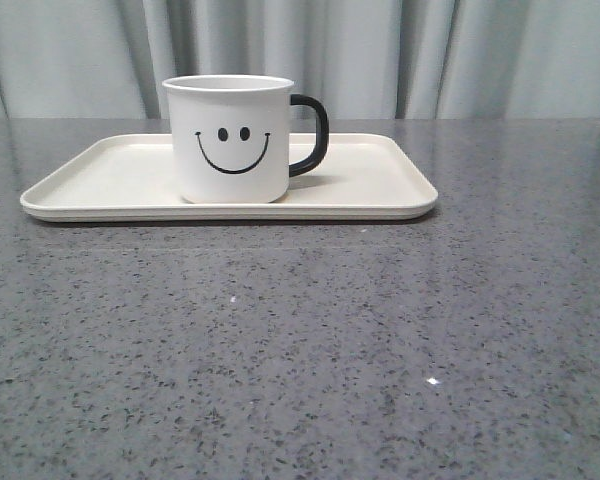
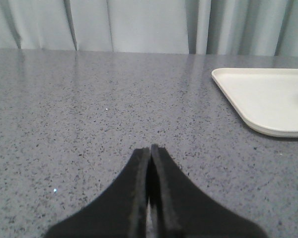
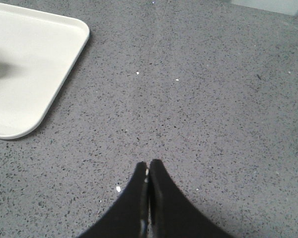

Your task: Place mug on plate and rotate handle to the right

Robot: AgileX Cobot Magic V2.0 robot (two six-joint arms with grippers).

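Mug (image 1: 230,140) upright on plate (image 1: 380,195), white with black smiley face toward camera, black handle (image 1: 313,135) at 3 o'clock, pointing to robot's right. Sits midway across plate, inside low rim, near front edge. Plate on grey speckled table (image 1: 300,350), pale curtain (image 1: 380,50) behind. Judged from this layout: both parts of task look done.

Risk from here, as judgement only: little left to go wrong unless an arm returns to the plate. Any sweep across at low height could clip the handle and spin it off 3 o'clock, or nudge the mug toward the near rim, where a tilt or tip over the low edge seems possible. Smooth plate likely gives little grip against a sideways knock. Plate itself, light and shallow, could also slide on polished stone if bumped at a corner.

Pose of arms: neither visible in front view. Left gripper (image 2: 150,148) low over bare table, well apart from plate, whose corner (image 2: 268,99) lies toward 2 o'clock in that wrist picture. Fingers pressed together, nothing between. Right gripper (image 3: 149,163) likewise over bare table, plate corner (image 3: 30,79) off toward 10 o'clock, fingers clenched tight and empty.
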